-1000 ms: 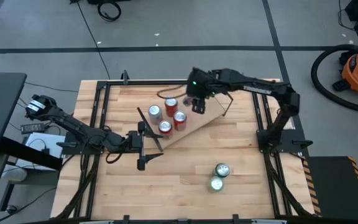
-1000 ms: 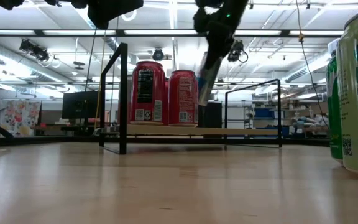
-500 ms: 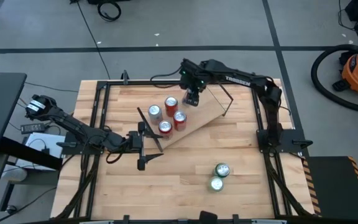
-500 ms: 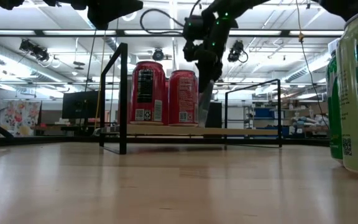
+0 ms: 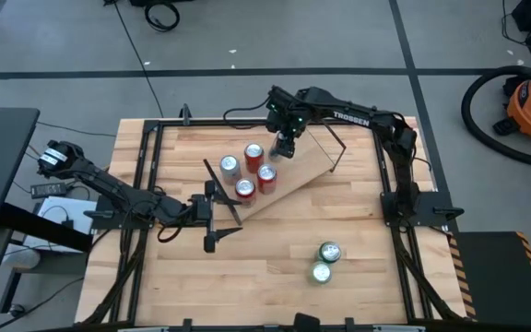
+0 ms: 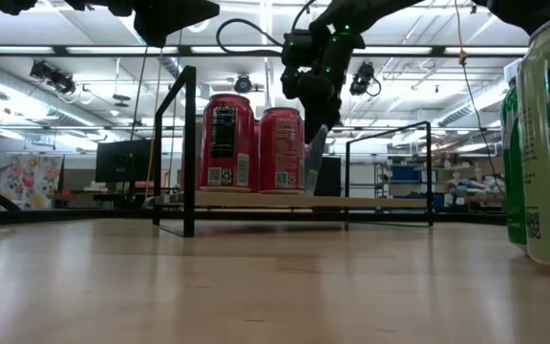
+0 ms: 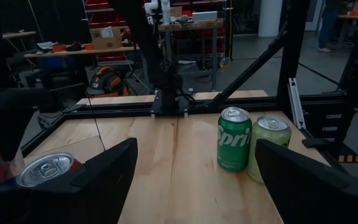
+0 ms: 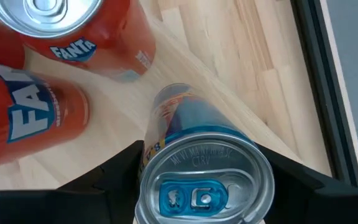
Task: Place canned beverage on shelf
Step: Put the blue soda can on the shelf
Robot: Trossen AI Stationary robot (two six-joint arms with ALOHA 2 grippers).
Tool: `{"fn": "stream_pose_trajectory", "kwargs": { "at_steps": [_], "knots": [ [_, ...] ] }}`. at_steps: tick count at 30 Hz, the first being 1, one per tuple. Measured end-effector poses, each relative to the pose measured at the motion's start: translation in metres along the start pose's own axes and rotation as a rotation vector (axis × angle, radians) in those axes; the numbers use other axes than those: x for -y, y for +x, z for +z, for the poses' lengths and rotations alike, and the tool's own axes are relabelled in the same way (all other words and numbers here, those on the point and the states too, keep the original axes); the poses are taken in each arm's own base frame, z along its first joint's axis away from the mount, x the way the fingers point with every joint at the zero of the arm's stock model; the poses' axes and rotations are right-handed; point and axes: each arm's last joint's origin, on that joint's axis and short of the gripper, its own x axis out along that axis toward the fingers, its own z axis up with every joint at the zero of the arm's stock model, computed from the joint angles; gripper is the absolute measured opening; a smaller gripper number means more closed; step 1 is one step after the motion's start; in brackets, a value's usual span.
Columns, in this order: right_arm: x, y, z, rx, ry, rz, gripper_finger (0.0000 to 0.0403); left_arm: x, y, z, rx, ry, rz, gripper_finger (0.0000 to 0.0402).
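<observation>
1. My right gripper (image 5: 280, 153) is opening around the blue-topped can (image 8: 202, 179) — over the shelf (image 5: 313, 166), just beside the red cans (image 5: 254, 169).
2. My left gripper (image 5: 226, 214) waits with its fingers apart and nothing in them, near the shelf's end — the green cans (image 5: 324, 261) stand well apart.

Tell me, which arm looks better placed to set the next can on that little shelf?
The right, probably. Its gripper is opening around a blue can right over the shelf, beside the red cans. The left gripper waits open and empty, off the shelf.
</observation>
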Motion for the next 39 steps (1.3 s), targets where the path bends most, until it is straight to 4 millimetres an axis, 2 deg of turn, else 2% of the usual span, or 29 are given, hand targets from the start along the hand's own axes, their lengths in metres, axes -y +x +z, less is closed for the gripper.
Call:
{"fn": "stream_pose_trajectory", "kwargs": {
  "at_steps": [16,29,39],
  "knots": [
    [-0.0054,0.0037,0.0028,0.008,0.038,0.007,0.0271,-0.0001,0.0000,-0.0003,-0.003,-0.002,0.001,0.0336],
    [-0.0052,0.0038,0.0033,0.014,0.034,0.008,0.0305,-0.0001,0.0000,-0.0003,-0.003,-0.002,0.001,0.0336],
    [-0.0087,0.0042,0.0040,0.015,0.019,0.011,0.0309,-0.0001,0.0000,-0.0003,-0.003,-0.002,0.000,0.0336]
  ]
}}
